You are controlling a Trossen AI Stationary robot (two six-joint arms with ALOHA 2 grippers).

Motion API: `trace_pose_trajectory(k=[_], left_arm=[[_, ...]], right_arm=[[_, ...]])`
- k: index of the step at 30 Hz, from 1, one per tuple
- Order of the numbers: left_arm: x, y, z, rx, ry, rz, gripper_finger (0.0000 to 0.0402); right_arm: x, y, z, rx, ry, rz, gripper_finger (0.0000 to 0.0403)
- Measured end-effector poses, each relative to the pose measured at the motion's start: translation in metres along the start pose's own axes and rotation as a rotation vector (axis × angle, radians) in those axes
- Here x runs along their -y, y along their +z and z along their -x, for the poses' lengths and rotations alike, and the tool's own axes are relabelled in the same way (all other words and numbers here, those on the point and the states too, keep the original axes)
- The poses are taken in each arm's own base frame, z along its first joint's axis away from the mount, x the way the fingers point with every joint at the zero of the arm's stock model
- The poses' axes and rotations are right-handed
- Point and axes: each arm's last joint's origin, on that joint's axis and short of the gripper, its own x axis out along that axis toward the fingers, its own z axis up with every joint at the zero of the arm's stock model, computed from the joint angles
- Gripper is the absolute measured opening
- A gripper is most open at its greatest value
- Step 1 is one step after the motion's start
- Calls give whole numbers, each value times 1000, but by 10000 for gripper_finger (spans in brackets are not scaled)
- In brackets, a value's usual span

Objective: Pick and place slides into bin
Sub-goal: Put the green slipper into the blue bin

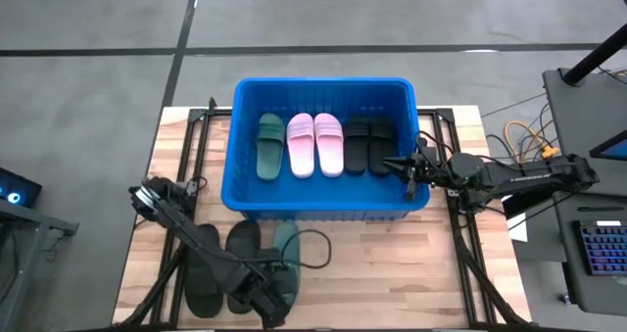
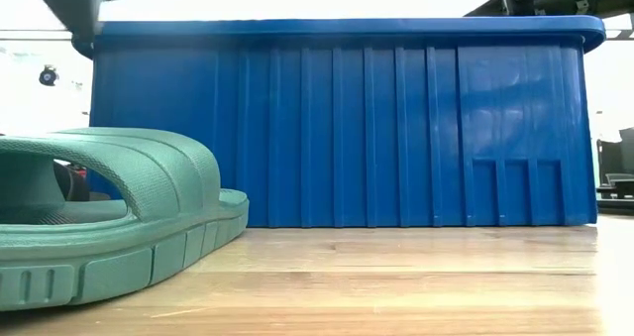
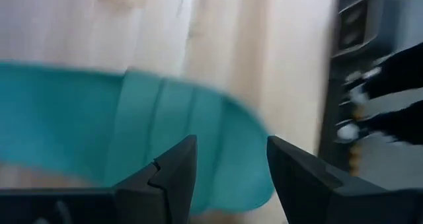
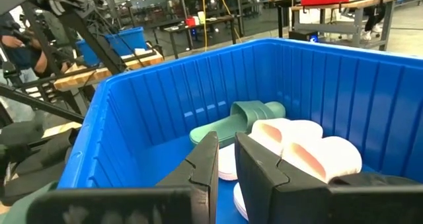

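The blue bin (image 1: 323, 85) stands mid-table and holds a dark green slide (image 1: 270, 146), a pink pair (image 1: 315, 144) and a black pair (image 1: 369, 144). On the table in front of it lie a second green slide (image 1: 285, 257) and two black slides (image 1: 242, 242), soles down. My left gripper (image 1: 271, 310) is open just above the near end of that green slide (image 3: 132, 131), one finger over its strap, the other at its tip. My right gripper (image 1: 406, 172) hangs inside the bin's right end, above the black pair, empty. Its fingers (image 4: 227, 164) are all but closed.
The bin's tall front wall (image 2: 337, 128) stands between the loose slides and the bin's inside. Bare wood lies to the right of the green slide (image 2: 109, 212). Dark frame bars and cables run along both table sides (image 1: 460, 224).
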Motion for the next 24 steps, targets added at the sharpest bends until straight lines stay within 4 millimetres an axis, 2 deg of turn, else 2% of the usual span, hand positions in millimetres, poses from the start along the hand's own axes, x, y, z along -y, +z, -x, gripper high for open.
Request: trace_pose_trajectory(k=[4,14,24], left_arm=[[4,-11,-7,-75,111,-21,169],[20,-15,-10,28,200,-42,169],[-4,2,1,39,246,0,169]], right_arm=[[0,0,0,-2,-4,1,43],[1,-2,0,-23,-8,9,43],[1,-3,0,-29,-9,11,43]])
